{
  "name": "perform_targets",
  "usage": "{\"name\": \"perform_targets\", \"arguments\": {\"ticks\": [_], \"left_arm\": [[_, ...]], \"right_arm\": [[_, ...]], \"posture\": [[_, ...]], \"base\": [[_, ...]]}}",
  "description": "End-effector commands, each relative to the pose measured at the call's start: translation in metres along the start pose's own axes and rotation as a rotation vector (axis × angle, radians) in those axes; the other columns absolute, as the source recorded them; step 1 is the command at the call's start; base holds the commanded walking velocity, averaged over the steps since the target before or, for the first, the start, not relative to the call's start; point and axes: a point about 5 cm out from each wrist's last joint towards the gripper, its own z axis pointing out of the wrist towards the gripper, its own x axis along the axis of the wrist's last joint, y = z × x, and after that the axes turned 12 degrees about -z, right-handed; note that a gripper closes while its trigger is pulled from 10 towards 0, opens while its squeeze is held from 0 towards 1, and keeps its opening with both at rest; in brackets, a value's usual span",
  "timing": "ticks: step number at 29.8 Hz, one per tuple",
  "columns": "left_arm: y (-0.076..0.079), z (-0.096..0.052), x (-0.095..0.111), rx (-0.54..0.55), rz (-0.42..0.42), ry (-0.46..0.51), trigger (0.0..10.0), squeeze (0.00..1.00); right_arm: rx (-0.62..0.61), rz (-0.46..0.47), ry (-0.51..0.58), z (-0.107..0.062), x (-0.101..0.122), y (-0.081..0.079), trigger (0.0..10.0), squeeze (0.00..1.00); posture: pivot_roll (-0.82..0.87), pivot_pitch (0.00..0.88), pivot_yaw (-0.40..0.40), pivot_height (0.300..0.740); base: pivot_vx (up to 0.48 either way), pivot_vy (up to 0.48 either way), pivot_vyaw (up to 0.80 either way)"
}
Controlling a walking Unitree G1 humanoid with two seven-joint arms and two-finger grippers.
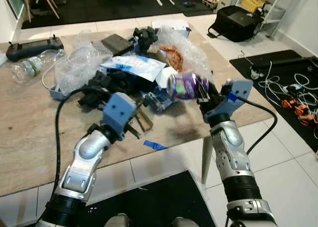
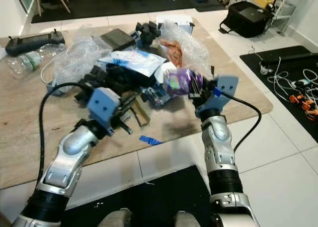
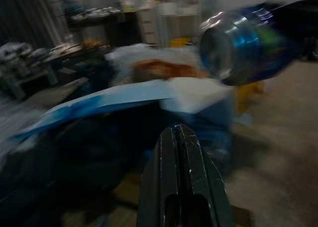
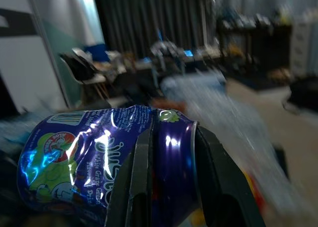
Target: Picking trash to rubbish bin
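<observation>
A crushed purple drink can (image 1: 187,85) hangs above the table's right part, with my right gripper (image 1: 203,94) shut on it; the right wrist view shows the can (image 4: 104,162) squeezed between the two black fingers (image 4: 140,177). My left gripper (image 1: 138,121) is shut and holds nothing, low over the table beside the trash pile (image 1: 130,70). The pile is made of blue-and-white wrappers (image 1: 133,65), black foam pieces, bubble wrap (image 1: 185,48) and an orange snack bag (image 1: 172,56). In the left wrist view the shut fingers (image 3: 181,177) point at the wrappers, and the can (image 3: 248,40) hangs beyond.
The wooden table (image 1: 30,127) also carries a clear plastic bottle (image 1: 32,65), a black controller (image 1: 32,45) and a scrap of blue tape (image 1: 155,145) near the front edge. A black bag (image 1: 237,22) and loose cables (image 1: 290,88) lie on the tiled floor to the right.
</observation>
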Motion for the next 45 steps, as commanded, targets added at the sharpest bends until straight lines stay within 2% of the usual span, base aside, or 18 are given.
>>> {"name": "perform_targets", "arguments": {"ticks": [1,3,6,7,9,10,11,12,13,17,19,28,45], "left_arm": [[-0.005,-0.005,-0.006,0.041,-0.020,-0.030,10.0,0.00],[-0.007,-0.006,-0.006,0.056,-0.010,-0.031,10.0,0.00],[-0.014,-0.008,-0.004,0.119,-0.053,-0.012,10.0,0.00],[-0.024,-0.010,-0.003,0.215,-0.105,-0.001,10.0,0.00],[-0.031,-0.012,-0.003,0.288,-0.077,-0.005,10.0,0.00],[-0.031,-0.012,-0.003,0.288,-0.077,-0.005,10.0,0.00],[-0.035,-0.013,-0.007,0.321,-0.019,-0.040,10.0,0.00],[-0.035,-0.013,-0.007,0.321,-0.019,-0.040,10.0,0.00],[-0.039,-0.015,-0.011,0.374,0.062,-0.075,10.0,0.00],[-0.043,-0.015,-0.010,0.435,0.102,-0.070,10.0,0.00],[-0.044,-0.014,-0.009,0.468,0.087,-0.060,10.0,0.00],[-0.038,-0.009,-0.004,0.466,0.049,-0.030,10.0,0.00],[-0.030,-0.005,-0.009,0.410,0.054,-0.044,10.0,0.00]], "right_arm": [[0.000,-0.039,0.022,0.001,0.005,-0.002,10.0,0.00],[-0.007,-0.056,0.033,0.002,0.008,-0.002,10.0,0.00],[-0.049,-0.079,0.044,0.003,0.010,0.002,10.0,0.00],[-0.072,-0.158,0.036,0.001,0.009,0.007,10.0,0.00],[-0.078,-0.229,0.020,-0.001,0.007,0.009,10.0,0.00],[-0.078,-0.229,0.020,-0.001,0.007,0.009,10.0,0.00],[-0.082,-0.257,0.014,-0.003,0.006,0.010,10.0,0.00],[-0.082,-0.257,0.014,-0.003,0.006,0.010,10.0,0.00],[-0.095,-0.276,-0.026,-0.006,0.001,0.013,10.0,0.00],[-0.096,-0.275,-0.052,-0.008,-0.003,0.015,10.0,0.00],[-0.096,-0.277,-0.065,-0.009,-0.005,0.015,10.0,0.00],[-0.106,-0.310,-0.139,-0.013,-0.016,0.016,10.0,0.00],[-0.105,-0.308,-0.233,-0.024,-0.037,0.017,10.0,0.00]], "posture": [[0.04,0.033,-0.043,0.740],[0.04,0.033,-0.046,0.740],[0.04,0.028,-0.051,0.740],[0.04,0.028,-0.053,0.740],[0.04,0.026,-0.056,0.740],[0.04,0.026,-0.056,0.740],[0.04,0.027,-0.058,0.740],[0.04,0.027,-0.058,0.740],[0.04,0.028,-0.061,0.740],[0.03,0.029,-0.063,0.740],[0.03,0.032,-0.062,0.740],[0.03,0.040,-0.062,0.740],[0.04,0.046,-0.057,0.740]], "base": [[0.000,0.000,0.00],[0.000,0.000,0.00],[0.000,0.000,0.00],[0.000,0.000,0.00],[0.000,0.000,0.00],[0.000,0.000,0.00],[0.000,0.000,0.00],[0.000,0.000,0.00],[0.000,0.000,0.00],[0.000,0.000,-0.20],[0.000,0.000,-0.80],[0.000,0.000,-0.80],[0.000,0.000,-0.80]]}}
